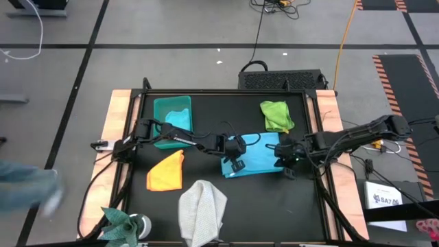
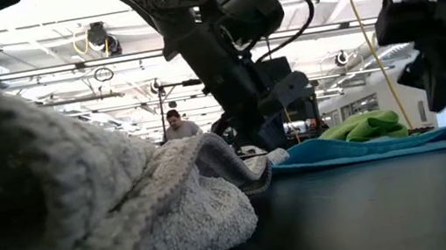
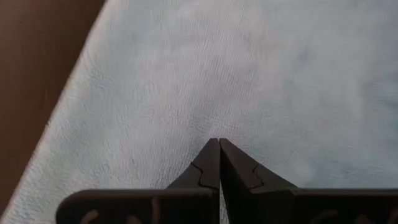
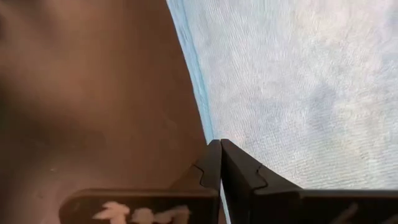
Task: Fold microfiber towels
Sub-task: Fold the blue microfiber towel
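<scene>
A light blue towel (image 1: 257,159) lies flat on the black tabletop at mid-table. My left gripper (image 1: 237,165) is shut, slanting down at the towel's left part (image 3: 249,74). My right gripper (image 1: 287,170) is also shut. It hangs above the towel's right edge (image 4: 202,118) and is clear of the cloth in the low view (image 2: 443,83). The orange towel (image 1: 167,171), the grey towel (image 1: 202,209) and the lime green towel (image 1: 276,115) lie apart on the table. A teal towel (image 1: 180,118) sits in the bin. My left gripper's shut fingertips (image 3: 211,155) point slanting down at the light blue towel, inside its left edge. No cloth shows between them. I cannot tell whether they touch the towel or stand just over it.
The teal bin (image 1: 159,110) stands at the far left. The crumpled grey towel (image 2: 86,216) fills the near part of the low view. A green decoration (image 1: 120,219) sits at the near left corner. A blurred person (image 1: 27,189) is beside the table's left.
</scene>
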